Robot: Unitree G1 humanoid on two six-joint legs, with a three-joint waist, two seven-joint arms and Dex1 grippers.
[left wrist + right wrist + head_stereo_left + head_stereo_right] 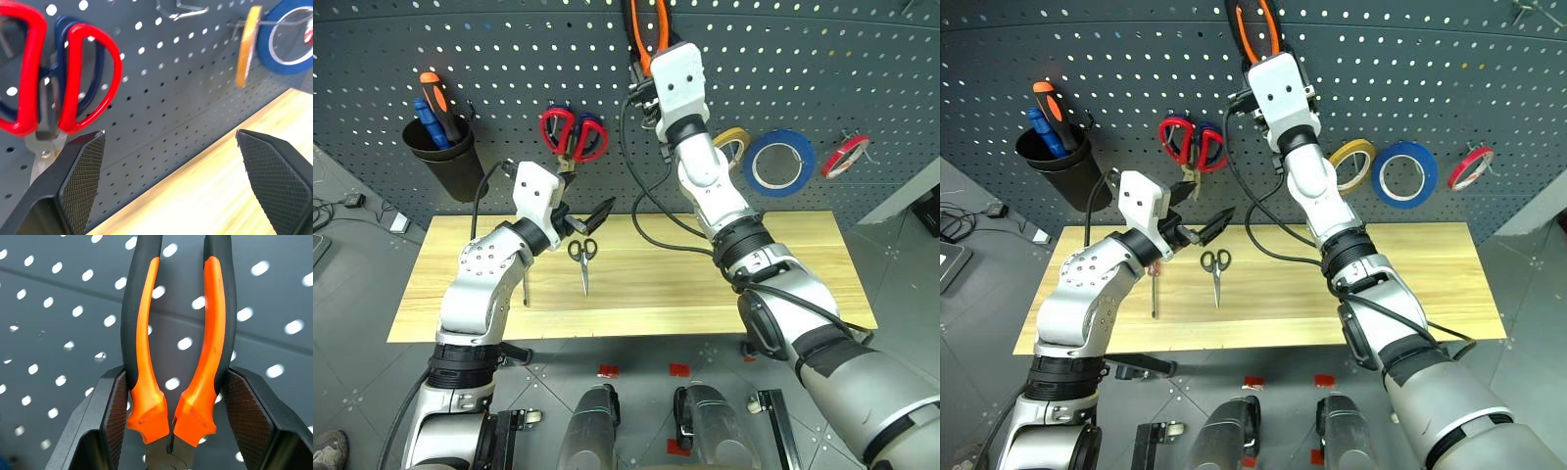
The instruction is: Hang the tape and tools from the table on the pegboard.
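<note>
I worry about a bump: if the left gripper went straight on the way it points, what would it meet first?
Probably the pegboard: the open left gripper faces bare panel just beside the red-looped scissors, above the table. Depth is unclear.

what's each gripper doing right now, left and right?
Left gripper: open, empty, near the pegboard.
Right gripper: shut on the pliers, both handles squeezed between its fingers.

Right arm lifts pliers (644, 29) against pegboard (509, 39); small scissors (583, 257) on table (783, 264).
</note>
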